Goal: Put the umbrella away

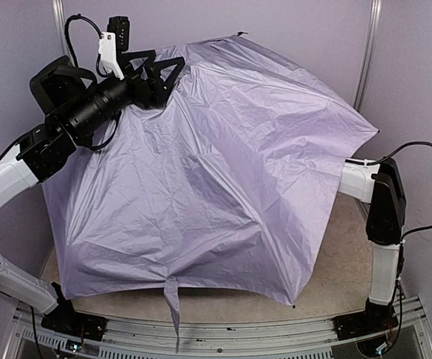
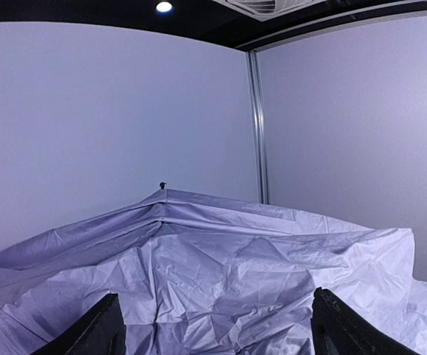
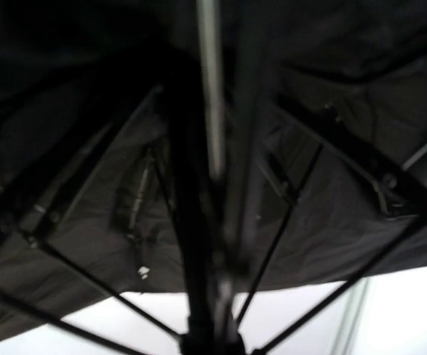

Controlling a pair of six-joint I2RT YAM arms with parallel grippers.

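Pale walls (image 1: 14,37) are seen behind the tan surface (image 1: 343,277), over which the opened umbrella (image 1: 223,172) is spread, canopy uppermost. The left gripper (image 1: 162,66) is held at its far-left edge, jaws spread wide. The right gripper is beneath the canopy; its jaws are nearly closed
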